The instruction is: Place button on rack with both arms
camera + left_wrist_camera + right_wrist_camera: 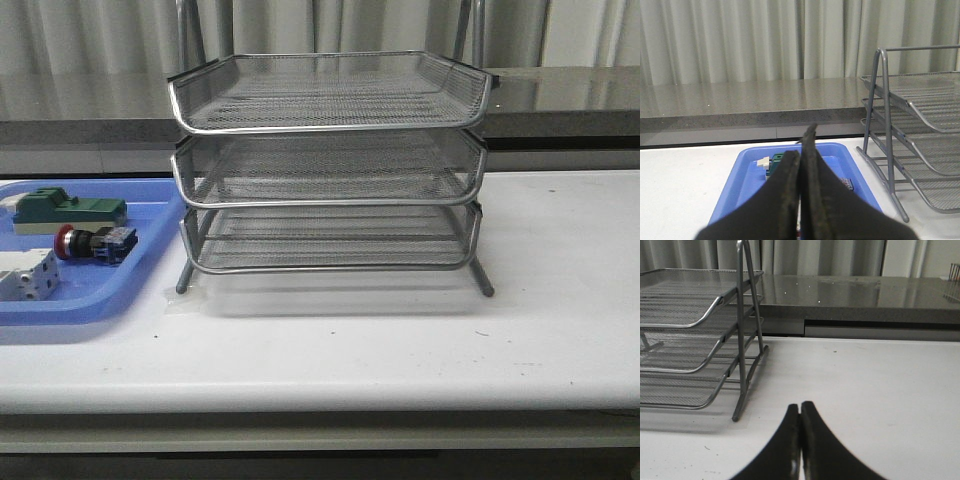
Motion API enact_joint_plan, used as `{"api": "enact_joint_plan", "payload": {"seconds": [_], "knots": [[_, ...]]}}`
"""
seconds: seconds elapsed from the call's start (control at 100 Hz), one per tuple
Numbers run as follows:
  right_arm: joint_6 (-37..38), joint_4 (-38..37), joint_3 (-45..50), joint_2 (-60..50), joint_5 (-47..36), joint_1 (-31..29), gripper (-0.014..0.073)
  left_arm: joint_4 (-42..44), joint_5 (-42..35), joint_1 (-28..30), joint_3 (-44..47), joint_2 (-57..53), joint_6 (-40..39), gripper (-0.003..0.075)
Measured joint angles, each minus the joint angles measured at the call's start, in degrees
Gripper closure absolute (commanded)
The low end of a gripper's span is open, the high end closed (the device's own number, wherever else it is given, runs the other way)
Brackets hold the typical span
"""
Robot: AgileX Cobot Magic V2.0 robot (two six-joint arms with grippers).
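Note:
The button, with a red head and a blue-black block, lies on its side in the blue tray at the left. The three-tier wire rack stands mid-table with nothing in its trays. Neither arm shows in the front view. In the left wrist view my left gripper is shut and empty, held level in front of the blue tray, and its fingers hide most of the button. My right gripper is shut and empty over bare white table, off to the side of the rack.
A green block and a white block share the blue tray with the button. A grey ledge and curtains run behind the table. The rack's frame leg stands near my right gripper.

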Motion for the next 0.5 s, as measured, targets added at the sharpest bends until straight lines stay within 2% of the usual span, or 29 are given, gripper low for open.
{"api": "enact_joint_plan", "payload": {"seconds": [0.24, 0.5], "knots": [[0.00, 5.37, -12.36, 3.62, 11.16, 0.00, 0.0654, 0.00, 0.00, 0.00, 0.00, 0.00, 0.00, 0.0741], [0.00, 10.22, -29.92, 19.94, 29.53, 0.00, 0.0654, 0.00, 0.00, 0.00, 0.00, 0.00, 0.00, 0.0741]]}}
